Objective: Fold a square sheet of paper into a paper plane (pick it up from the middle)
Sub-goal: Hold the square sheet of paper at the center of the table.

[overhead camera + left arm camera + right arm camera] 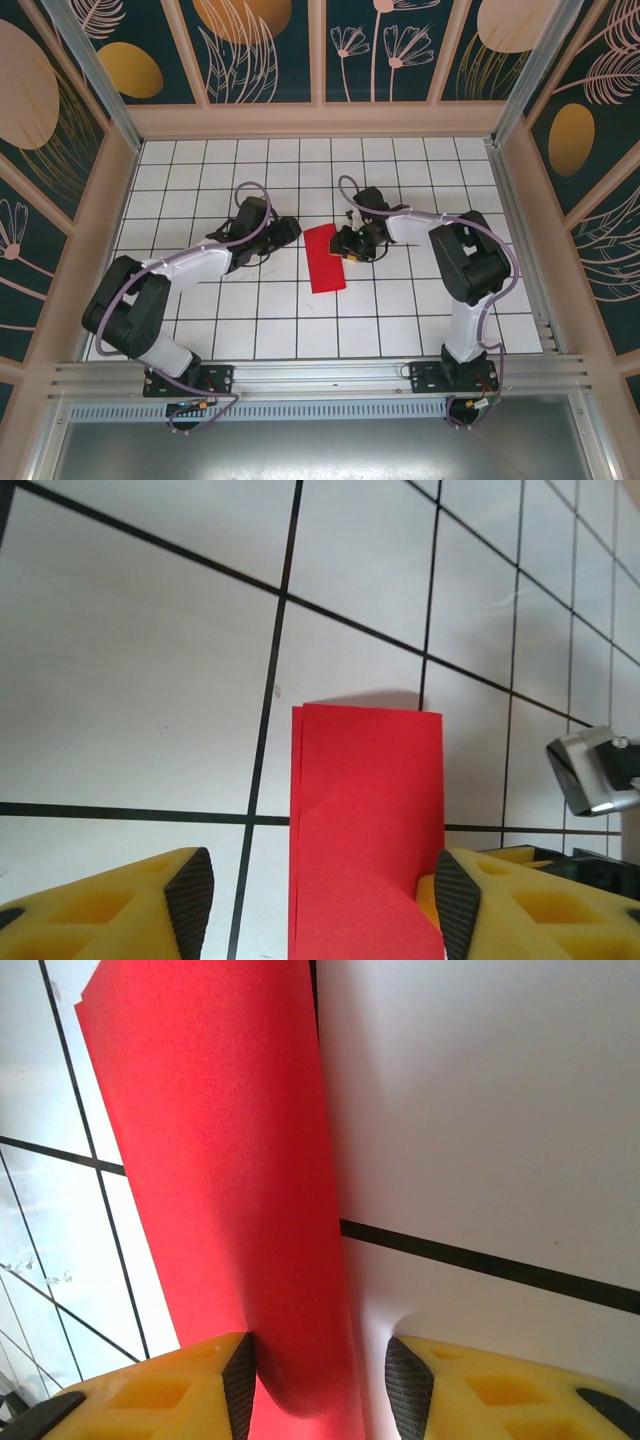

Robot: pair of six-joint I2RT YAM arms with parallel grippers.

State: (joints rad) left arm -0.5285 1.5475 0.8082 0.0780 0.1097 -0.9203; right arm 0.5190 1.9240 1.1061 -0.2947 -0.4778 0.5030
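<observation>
Near the middle of the table both arms reach inward. The left arm rises from its base, bends at the elbow and reaches right, its left gripper just beside the left edge of the sheet of paper, jaws wide apart. The right arm rises from its base, bends at the elbow and reaches left. The right gripper sits at the paper's right edge with its jaws apart, straddling a raised end that leans on one pad and is clear of the other. The table is white tile with black grid lines, closed in by dark walls painted with leaves and golden ovals, with a metal rail along the near side. The paper is bright red and matte, folded to a narrow rectangle, with two layers showing along one long edge.
</observation>
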